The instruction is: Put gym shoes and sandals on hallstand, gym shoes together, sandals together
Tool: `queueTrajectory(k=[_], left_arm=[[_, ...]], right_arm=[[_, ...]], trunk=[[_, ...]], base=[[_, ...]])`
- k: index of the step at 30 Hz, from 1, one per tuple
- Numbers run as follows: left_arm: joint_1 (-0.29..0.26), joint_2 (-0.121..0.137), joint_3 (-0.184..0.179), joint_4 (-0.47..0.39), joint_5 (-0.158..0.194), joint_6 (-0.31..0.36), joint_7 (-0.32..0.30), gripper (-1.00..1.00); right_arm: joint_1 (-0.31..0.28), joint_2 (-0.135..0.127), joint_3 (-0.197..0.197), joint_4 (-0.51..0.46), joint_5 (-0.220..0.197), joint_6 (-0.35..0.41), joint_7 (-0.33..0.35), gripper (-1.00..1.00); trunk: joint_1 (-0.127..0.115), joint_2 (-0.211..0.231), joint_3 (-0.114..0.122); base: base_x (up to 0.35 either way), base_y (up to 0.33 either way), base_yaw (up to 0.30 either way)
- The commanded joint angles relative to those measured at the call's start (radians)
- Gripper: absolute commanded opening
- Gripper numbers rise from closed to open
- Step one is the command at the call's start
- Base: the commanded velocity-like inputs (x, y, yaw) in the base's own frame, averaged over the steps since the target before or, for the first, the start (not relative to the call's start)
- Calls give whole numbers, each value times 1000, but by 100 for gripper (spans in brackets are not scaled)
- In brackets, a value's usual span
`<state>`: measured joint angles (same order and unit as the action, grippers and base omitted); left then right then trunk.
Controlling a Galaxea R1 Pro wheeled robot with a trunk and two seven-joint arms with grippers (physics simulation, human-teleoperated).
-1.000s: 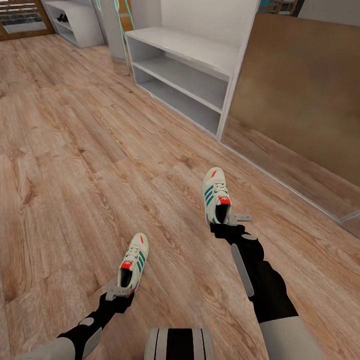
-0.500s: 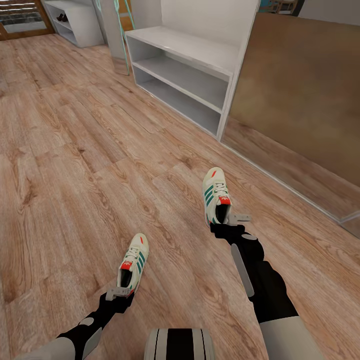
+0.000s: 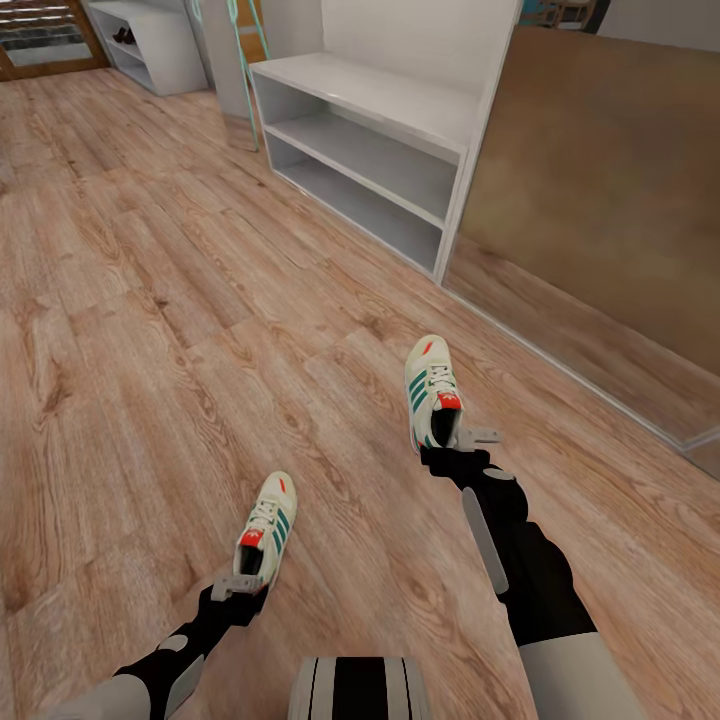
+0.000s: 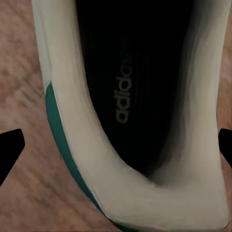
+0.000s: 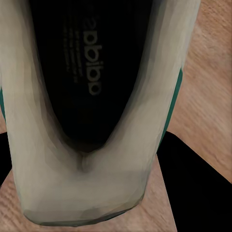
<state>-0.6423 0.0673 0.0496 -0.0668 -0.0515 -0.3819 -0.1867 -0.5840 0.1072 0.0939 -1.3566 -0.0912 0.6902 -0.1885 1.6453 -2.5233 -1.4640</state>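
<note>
The left gripper (image 3: 240, 583) pinches the heel of one cream-white lace-up gym shoe with green side stripes and a red tongue patch (image 3: 265, 527), its toe pointing away from the robot over the light brown wood-plank corridor floor (image 3: 150, 330); the left wrist view looks straight into this shoe's dark opening (image 4: 130, 92), with the heel wall between the two dark fingertips (image 4: 9, 152) at either edge. The right gripper (image 3: 462, 440) clamps the heel of the second matching gym shoe (image 3: 431, 389), held farther forward and to the right of the first, the two well apart; the right wrist view shows its black insole and pale heel rim (image 5: 87, 188) close to the camera. Ahead stands the pale grey-white hallstand with a wide low bench and two open shelf levels (image 3: 370, 150), set against the wall; beyond it, near the far door, sits a plain low white bench (image 3: 150, 45) holding something dark, too small to tell.
</note>
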Motion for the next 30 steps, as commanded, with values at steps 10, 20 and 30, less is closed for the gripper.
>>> queueTrajectory(k=[10,20,30], left_arm=[[0,0,6,1,-5,-3,-4,100],[0,2,7,1,-4,-3,-4,-100],[0,3,6,1,-4,-3,-4,-100]], right_arm=[[0,0,1,-1,-10,3,-9,-100],[0,0,1,-1,-10,3,-9,-100],[0,0,1,-1,-10,3,-9,-100]], trunk=[[0,0,-1],[0,0,-1],[0,0,-1]], base=[[52,0,0],[1,0,0],[0,0,0]])
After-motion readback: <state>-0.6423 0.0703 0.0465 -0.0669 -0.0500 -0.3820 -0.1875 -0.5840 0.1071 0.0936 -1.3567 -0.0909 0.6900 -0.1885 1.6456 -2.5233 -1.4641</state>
